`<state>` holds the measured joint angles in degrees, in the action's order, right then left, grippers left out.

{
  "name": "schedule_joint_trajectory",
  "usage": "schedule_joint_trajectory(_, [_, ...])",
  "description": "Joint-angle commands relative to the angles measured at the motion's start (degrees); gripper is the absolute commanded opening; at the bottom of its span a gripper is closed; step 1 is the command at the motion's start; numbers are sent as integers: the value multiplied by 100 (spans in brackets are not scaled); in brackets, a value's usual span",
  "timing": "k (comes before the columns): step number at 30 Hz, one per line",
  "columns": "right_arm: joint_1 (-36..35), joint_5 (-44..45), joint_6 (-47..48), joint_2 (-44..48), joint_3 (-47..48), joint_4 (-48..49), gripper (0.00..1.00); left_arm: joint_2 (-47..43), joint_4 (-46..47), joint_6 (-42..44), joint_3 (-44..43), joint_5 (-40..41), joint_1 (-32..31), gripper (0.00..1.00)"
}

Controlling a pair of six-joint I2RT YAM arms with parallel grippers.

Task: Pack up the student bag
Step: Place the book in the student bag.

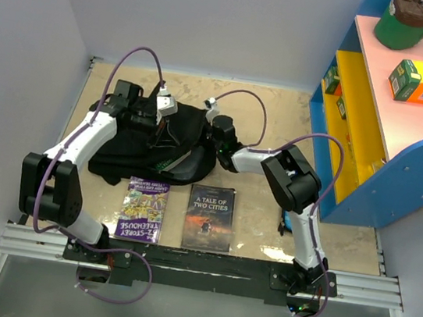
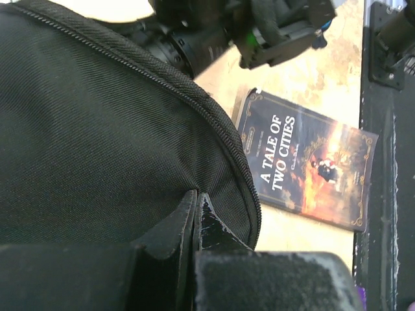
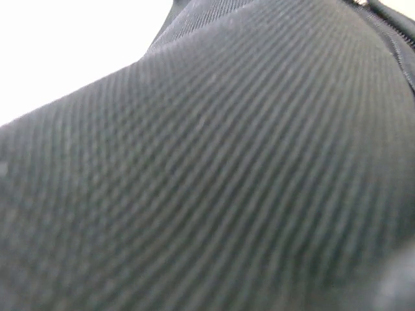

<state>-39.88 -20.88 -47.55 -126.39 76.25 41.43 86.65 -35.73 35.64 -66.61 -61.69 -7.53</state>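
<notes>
The left claw (image 2: 196, 206) is seen shut tight, tips against the fabric of the bag (image 1: 145, 153) — whether a fold is pinched cannot be told. The bag is laid on the bench (image 1: 281, 109), left of centre, between both claws. Just before it a purple book (image 1: 143, 210) and a dark book (image 1: 210, 218) are laid side by side. The right claw (image 1: 217, 130) is held at the bag's right edge — its opening cannot be told.
</notes>
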Motion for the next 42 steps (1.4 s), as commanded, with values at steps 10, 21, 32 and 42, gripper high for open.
schedule_joint_trajectory(10, [-363,4915,-175,1563,-848,-853,0,466,-812,1076,-554,-660,67,0])
schedule_joint_trajectory(21, [-407,4705,-115,1610,-604,-1751,24,844,-1348,1419,-1591,-554,41,0])
schedule_joint_trajectory(32, [-539,3036,113,897,-508,-1091,45,634,-1638,2042,-1126,-590,50,0])
schedule_joint_trajectory(42, [-477,4187,1669,1924,-197,-2860,75,678,-2245,2588,-1135,-704,234,0])
